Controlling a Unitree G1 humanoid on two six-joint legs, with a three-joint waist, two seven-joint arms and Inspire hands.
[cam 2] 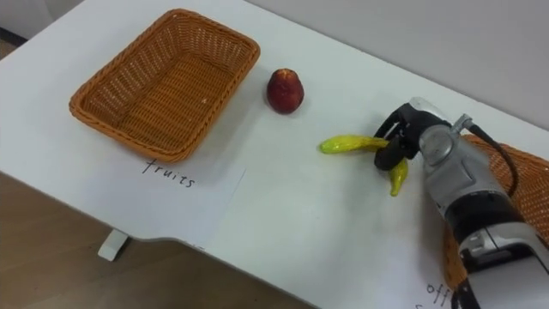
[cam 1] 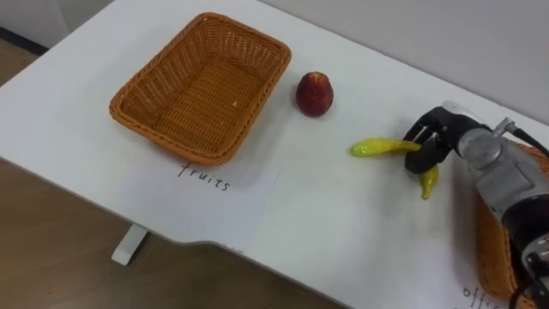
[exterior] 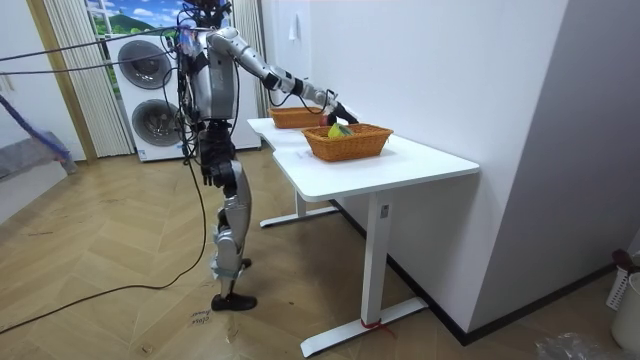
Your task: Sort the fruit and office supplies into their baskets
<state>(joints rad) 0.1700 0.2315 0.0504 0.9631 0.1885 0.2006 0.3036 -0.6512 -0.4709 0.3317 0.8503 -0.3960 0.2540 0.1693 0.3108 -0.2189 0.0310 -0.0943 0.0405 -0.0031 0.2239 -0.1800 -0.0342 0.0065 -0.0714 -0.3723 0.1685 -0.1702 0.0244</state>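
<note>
An empty wicker fruit basket (cam 1: pixel 199 86) stands at the table's left, with a paper label (cam 1: pixel 225 182) in front of it. To its right lies a red apple (cam 1: pixel 315 93). A yellow banana (cam 1: pixel 377 148) lies further right, bent, with one end pointing down (cam 2: pixel 397 178). My right hand (cam 1: pixel 429 142) is over the banana's bend with its dark fingers curled round it. Whether the banana still touches the table I cannot tell. The office basket (cam 2: pixel 532 193) sits at the right edge, partly behind my right arm. My left hand (exterior: pixel 206 168) hangs at my side in the room view.
The white table (cam 1: pixel 343 240) has its front edge close below the label. In the room view I stand at the table's long front side, facing both baskets (exterior: pixel 348 142), with a wall behind the table and washing machines (exterior: pixel 150 95) behind me.
</note>
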